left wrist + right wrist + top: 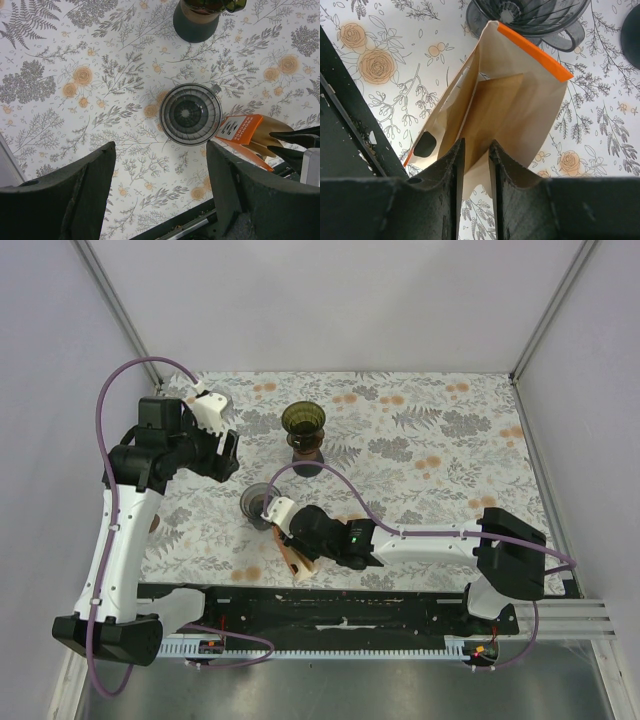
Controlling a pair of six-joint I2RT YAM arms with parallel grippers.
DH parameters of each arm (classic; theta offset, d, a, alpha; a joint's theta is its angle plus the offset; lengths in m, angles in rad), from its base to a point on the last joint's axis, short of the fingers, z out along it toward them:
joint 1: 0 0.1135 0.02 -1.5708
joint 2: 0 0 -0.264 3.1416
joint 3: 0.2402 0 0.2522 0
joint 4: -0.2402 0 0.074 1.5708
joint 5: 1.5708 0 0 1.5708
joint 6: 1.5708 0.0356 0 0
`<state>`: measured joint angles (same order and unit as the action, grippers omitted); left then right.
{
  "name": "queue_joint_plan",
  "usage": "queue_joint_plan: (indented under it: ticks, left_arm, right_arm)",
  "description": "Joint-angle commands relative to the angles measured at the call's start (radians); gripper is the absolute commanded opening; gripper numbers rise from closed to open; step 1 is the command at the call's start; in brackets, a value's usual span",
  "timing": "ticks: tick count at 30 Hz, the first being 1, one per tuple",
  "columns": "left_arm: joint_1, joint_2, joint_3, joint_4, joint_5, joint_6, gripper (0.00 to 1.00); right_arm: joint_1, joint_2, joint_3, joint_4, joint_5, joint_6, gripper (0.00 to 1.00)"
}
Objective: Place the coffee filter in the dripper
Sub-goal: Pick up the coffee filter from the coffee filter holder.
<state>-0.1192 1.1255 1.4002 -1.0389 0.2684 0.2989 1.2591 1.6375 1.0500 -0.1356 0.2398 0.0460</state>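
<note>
**Coffee filter (pixel 495 115) pinched in its packet beside the dripper (pixel 258 505)**

The filter sits inside an open brown packet (pixel 540 110) with an orange strip. The packet hangs above the floral surface (pixel 450 440), just beside the dark dripper. The right gripper (pixel 476 165) has its fingers close together, pinching the filter's lower edge. The left gripper (pixel 160 190) hovers near the dripper, fingers spread wide and holding nothing.

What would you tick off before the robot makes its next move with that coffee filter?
1. Dripper upright and empty: ok.
2. Left gripper open, holding nothing, above the dripper: ok.
3. Right gripper lined up on the filter in the bag: ok.
4. Filter firmly pinched: cannot tell.
5. Only one filter taken: cannot tell.
6. Filter out of the bag: not ok, mostly inside.
</note>
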Motion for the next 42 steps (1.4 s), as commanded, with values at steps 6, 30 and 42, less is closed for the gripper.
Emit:
queue_joint_plan:
  ticks: [6, 30, 42]
  left_arm:
    - [0.006, -0.027, -0.007, 0.03, 0.017, 0.023, 0.79]
    - [0.004, 0.04, 0.221, -0.199, 0.345, 0.16, 0.79]
    - [-0.112, 0.12, 0.342, -0.087, 0.406, 0.034, 0.88]
  right_arm:
    - [-0.001, 0.016, 0.051, 0.011, 0.027, 0.023, 0.09]
    - [-0.14, -0.474, 0.107, -0.111, -0.262, -0.106, 0.0]
    - [-0.346, -0.557, 0.153, -0.056, -0.1, 0.214, 0.0]
